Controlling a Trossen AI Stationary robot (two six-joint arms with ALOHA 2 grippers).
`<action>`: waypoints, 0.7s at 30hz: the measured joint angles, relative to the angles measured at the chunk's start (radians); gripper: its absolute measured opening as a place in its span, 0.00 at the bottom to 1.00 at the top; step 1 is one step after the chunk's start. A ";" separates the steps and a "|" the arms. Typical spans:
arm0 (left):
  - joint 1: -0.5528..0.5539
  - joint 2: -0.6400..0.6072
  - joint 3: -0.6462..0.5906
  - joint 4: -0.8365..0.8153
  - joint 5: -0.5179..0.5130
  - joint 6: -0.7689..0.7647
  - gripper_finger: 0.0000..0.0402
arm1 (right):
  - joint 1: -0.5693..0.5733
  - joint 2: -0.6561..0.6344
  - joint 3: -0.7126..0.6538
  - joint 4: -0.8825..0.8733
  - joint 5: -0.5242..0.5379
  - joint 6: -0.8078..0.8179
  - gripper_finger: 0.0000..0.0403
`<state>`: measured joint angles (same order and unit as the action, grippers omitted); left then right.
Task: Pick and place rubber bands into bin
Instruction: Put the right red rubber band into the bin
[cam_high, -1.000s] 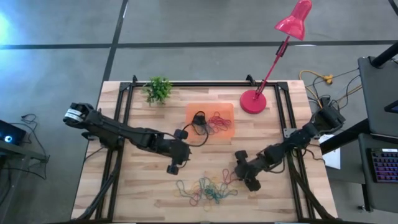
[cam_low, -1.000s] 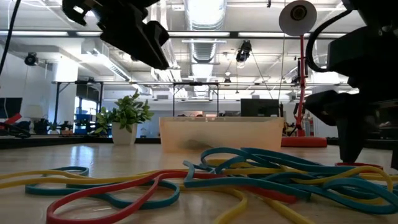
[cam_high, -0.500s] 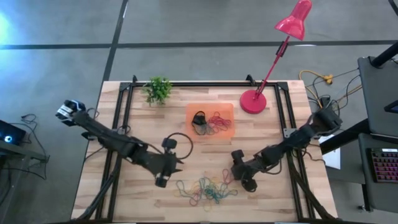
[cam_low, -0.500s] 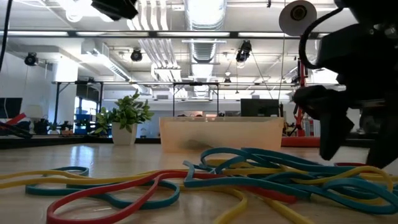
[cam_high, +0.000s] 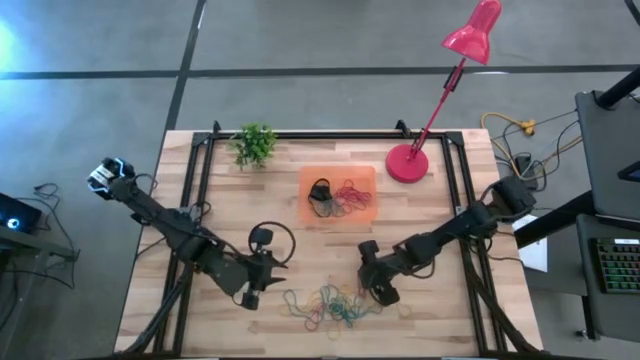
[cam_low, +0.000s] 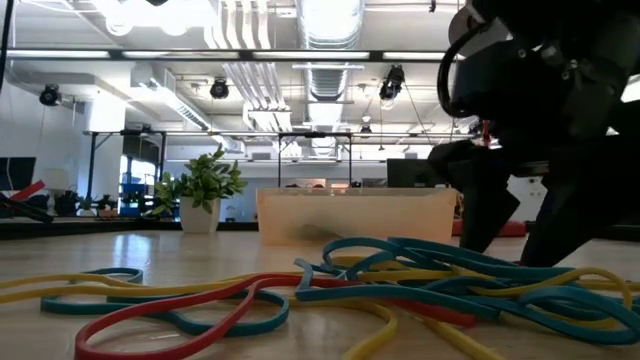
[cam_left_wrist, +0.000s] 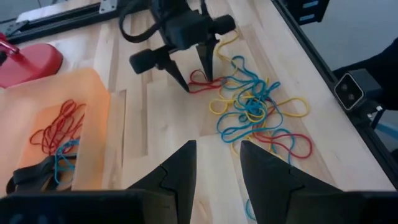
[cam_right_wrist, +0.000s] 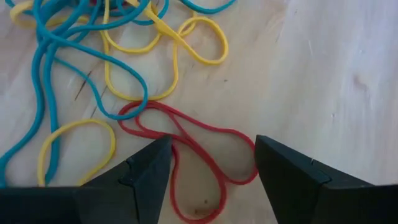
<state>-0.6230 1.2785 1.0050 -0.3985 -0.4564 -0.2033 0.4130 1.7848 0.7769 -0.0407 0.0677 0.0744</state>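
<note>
Overhead, ceiling lights (cam_low: 330, 20) shine above wooden table (cam_high: 230, 190).

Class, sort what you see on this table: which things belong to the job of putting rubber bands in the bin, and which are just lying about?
Part of the job:
- rubber bands, heaped at the table's near edge
- bin, already holding some bands
- right gripper, open over a red band
- left gripper, open beside the heap

Just lying about:
- red lamp
- small plant

Tangled rubber bands (cam_high: 332, 305) near orange bin (cam_high: 339, 196)
</note>
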 joint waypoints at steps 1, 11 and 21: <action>-0.003 0.001 0.000 -0.008 -0.001 -0.002 0.27 | -0.008 0.000 0.000 -0.001 -0.014 0.003 0.54; -0.022 0.002 -0.023 -0.005 -0.024 -0.026 0.27 | -0.066 0.000 0.000 -0.022 -0.064 0.029 0.54; -0.021 -0.002 -0.068 -0.001 -0.032 -0.055 0.27 | -0.069 0.000 0.000 -0.024 -0.073 0.003 0.25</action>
<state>-0.6445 1.2766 0.9368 -0.3992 -0.4881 -0.2584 0.3443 1.7851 0.7769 -0.0643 -0.0051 0.0778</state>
